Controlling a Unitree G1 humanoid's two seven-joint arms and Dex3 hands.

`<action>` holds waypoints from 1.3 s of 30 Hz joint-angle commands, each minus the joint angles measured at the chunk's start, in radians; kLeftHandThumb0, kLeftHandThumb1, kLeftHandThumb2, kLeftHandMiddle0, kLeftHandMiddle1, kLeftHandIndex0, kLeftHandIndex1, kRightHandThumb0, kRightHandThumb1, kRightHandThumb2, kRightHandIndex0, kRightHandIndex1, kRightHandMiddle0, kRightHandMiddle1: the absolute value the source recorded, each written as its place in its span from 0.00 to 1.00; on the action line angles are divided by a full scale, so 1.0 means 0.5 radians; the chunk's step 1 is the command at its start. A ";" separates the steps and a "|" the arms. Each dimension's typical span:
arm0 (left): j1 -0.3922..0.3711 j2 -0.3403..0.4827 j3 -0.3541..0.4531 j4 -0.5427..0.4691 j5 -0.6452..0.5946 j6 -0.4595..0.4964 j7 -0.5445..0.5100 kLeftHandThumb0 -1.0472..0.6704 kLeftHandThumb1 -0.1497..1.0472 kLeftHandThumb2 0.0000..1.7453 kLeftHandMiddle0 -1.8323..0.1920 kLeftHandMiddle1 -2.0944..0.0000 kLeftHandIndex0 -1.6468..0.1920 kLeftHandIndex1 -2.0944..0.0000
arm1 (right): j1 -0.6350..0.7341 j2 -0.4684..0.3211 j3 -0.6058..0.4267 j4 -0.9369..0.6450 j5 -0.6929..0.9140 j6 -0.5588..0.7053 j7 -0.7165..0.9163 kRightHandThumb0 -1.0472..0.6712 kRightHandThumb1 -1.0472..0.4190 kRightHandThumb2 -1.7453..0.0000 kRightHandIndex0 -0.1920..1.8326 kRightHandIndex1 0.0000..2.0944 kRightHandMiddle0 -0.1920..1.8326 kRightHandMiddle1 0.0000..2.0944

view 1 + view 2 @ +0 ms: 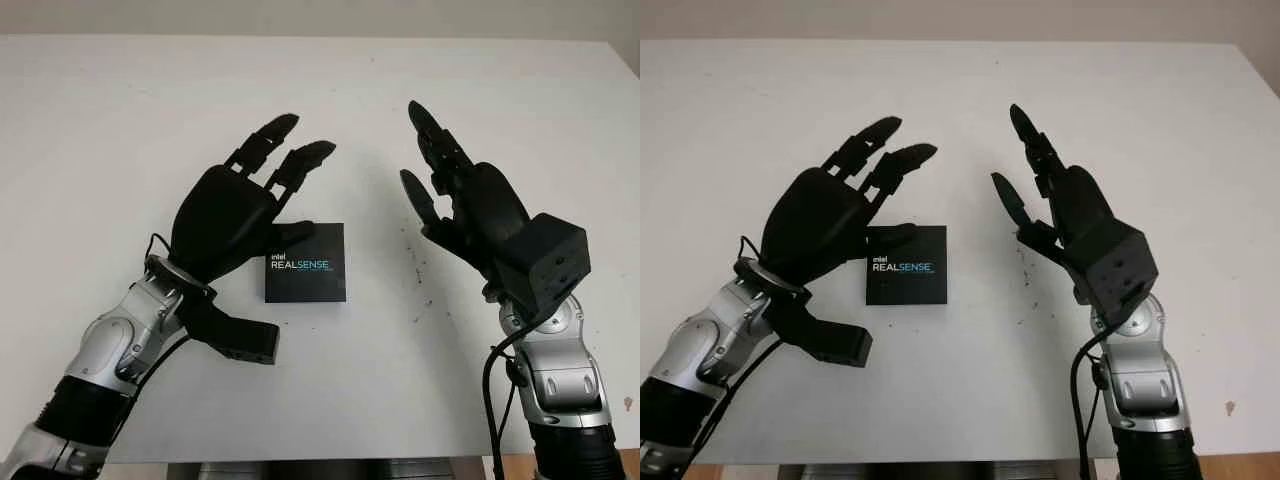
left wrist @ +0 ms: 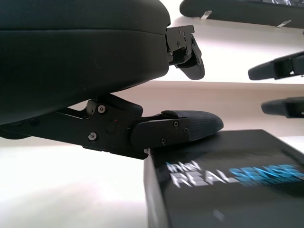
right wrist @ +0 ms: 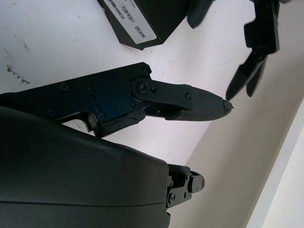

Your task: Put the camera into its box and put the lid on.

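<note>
Left hand [image 1: 240,205], open and holding nothing, hovers beside the closed black box [image 1: 306,263] lying mid-table [image 1: 120,110], thumb at its edge. Right hand [image 1: 455,190], open and empty, hangs near the box. Lid appears seated; next likely calls for withdrawal.

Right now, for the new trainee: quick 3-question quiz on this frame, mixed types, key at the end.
1. True or false: the lid is already on the black box.
2. Which hand is nearer the box? A) left hand B) right hand
3. Fill in: the box lies on the white ____.

Key
1. True: the box lies shut, its printed lid up.
2. A: the left hand is open right over the box's edge, its thumb at the lid's corner; the right hand is open above the table, apart from the box.
3. table
</note>
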 commanded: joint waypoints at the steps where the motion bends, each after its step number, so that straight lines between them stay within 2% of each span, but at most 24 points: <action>1: -0.065 0.024 -0.042 0.038 0.013 0.028 0.006 0.27 1.00 0.18 0.87 0.94 1.00 0.63 | 0.034 -0.015 -0.004 -0.050 -0.001 0.005 -0.002 0.20 0.00 0.70 0.09 0.03 0.13 0.03; 9: -0.339 0.010 -0.134 0.222 0.022 0.125 -0.004 0.27 1.00 0.21 0.85 0.93 1.00 0.59 | 0.045 -0.019 0.019 -0.047 -0.052 -0.013 -0.017 0.20 0.00 0.69 0.10 0.03 0.14 0.04; 12: -0.435 -0.005 -0.163 0.282 0.013 0.182 -0.072 0.27 1.00 0.18 0.86 0.94 1.00 0.62 | 0.053 -0.012 0.025 -0.053 -0.073 -0.011 -0.025 0.20 0.00 0.69 0.11 0.04 0.14 0.04; 15: -0.515 -0.006 -0.178 0.356 -0.015 0.224 -0.115 0.27 1.00 0.21 0.86 0.95 1.00 0.66 | 0.065 0.001 0.024 -0.047 -0.061 -0.042 -0.025 0.21 0.00 0.69 0.11 0.03 0.14 0.04; 18: -0.516 -0.011 -0.117 0.381 -0.187 0.195 -0.114 0.25 1.00 0.28 0.86 0.96 0.97 0.73 | 0.087 0.014 0.023 -0.056 -0.059 -0.059 -0.037 0.21 0.00 0.69 0.11 0.03 0.14 0.04; 21: -0.454 0.021 -0.056 0.260 -0.330 0.190 -0.142 0.21 1.00 0.35 0.86 0.97 0.96 0.80 | 0.111 0.025 0.021 -0.071 -0.055 -0.068 -0.046 0.21 0.00 0.69 0.12 0.04 0.14 0.04; 24: -0.303 0.026 0.053 -0.065 -0.525 0.223 -0.304 0.17 1.00 0.39 0.89 0.98 0.94 0.87 | 0.120 0.037 0.015 -0.084 -0.038 -0.045 -0.048 0.21 0.00 0.69 0.12 0.04 0.14 0.04; 26: -0.149 0.035 0.149 -0.386 -0.700 0.261 -0.496 0.15 1.00 0.39 0.91 0.98 0.95 0.90 | 0.118 0.044 0.018 -0.075 -0.040 -0.053 -0.056 0.21 0.00 0.69 0.12 0.04 0.15 0.04; 29: 0.050 0.076 0.282 -0.831 -0.950 0.358 -0.831 0.10 1.00 0.32 0.92 0.98 0.96 0.93 | 0.117 0.043 0.028 -0.065 -0.049 -0.076 -0.063 0.22 0.00 0.69 0.12 0.03 0.15 0.04; 32: 0.220 0.145 0.398 -1.202 -1.175 0.497 -1.185 0.06 1.00 0.19 0.94 0.98 0.96 0.96 | 0.114 0.047 0.033 -0.067 -0.050 -0.068 -0.069 0.22 0.00 0.68 0.12 0.03 0.15 0.04; 35: 0.358 0.220 0.501 -1.469 -1.285 0.567 -1.415 0.05 1.00 0.09 0.96 0.98 0.98 0.97 | 0.116 0.053 0.032 -0.064 -0.042 -0.084 -0.072 0.22 0.00 0.68 0.12 0.03 0.15 0.04; 39: 0.534 0.293 0.621 -1.722 -1.369 0.582 -1.606 0.02 1.00 0.09 0.99 0.98 1.00 0.98 | 0.122 0.061 0.030 -0.065 -0.031 -0.096 -0.070 0.23 0.00 0.68 0.12 0.03 0.14 0.04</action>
